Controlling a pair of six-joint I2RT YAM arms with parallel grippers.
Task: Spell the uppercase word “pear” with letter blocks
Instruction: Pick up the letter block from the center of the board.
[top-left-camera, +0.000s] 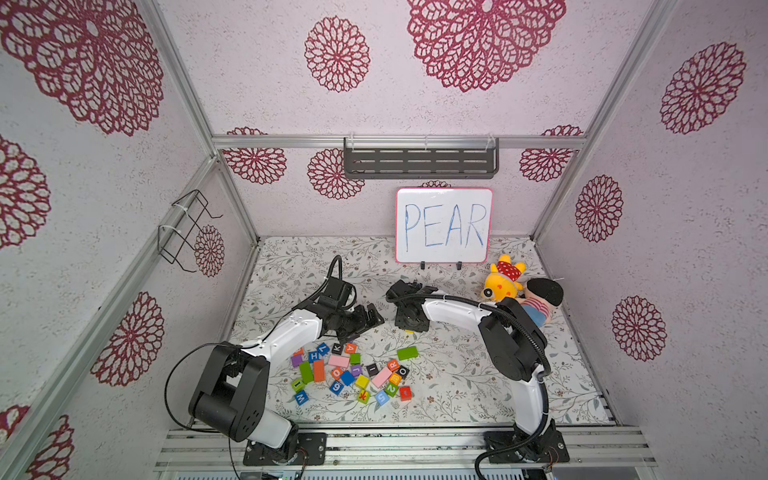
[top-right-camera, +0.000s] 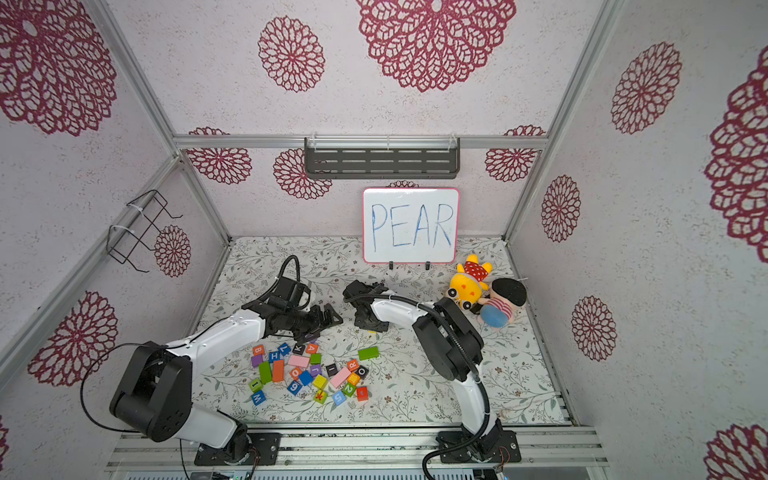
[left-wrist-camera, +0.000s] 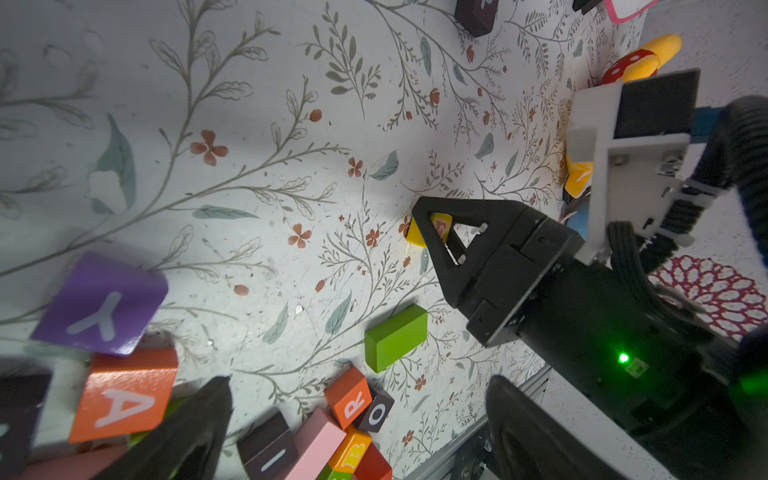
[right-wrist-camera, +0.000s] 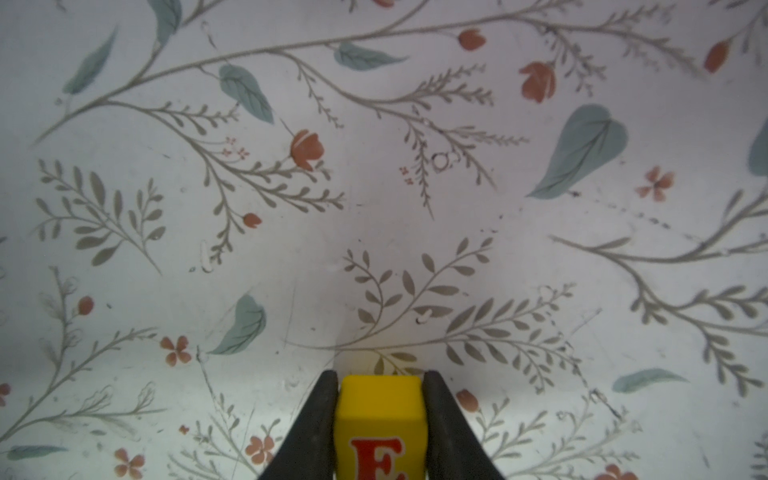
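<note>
The right pincer (right-wrist-camera: 380, 376) is clamped on the yellow E block (right-wrist-camera: 380, 415), at the bottom centre of the right wrist frame. One finger presses each side face and the red letter stays uncovered, so its facing can be read. The block sits low over a bare patch of the tabletop (top-left-camera: 457, 374) near the middle of both top views, between the pile (top-left-camera: 353, 374) of loose blocks below and the whiteboard (top-left-camera: 444, 226) reading PEAR above. That open strip is probably where the word goes. Whether the block touches the surface or hangs just above it cannot be told.

The left pincer (top-left-camera: 371, 316) stands wide open and holds nothing. It hovers left of centre over the pile's upper edge, likely waiting its turn. The A block (left-wrist-camera: 124, 395) lies at the lower left of the left wrist frame, just beside one finger. The R block (left-wrist-camera: 349, 397) lies at bottom centre, between the spread fingers. A dark cube (left-wrist-camera: 476, 16) at that frame's top edge, its letter cropped, is likely the P.
</note>
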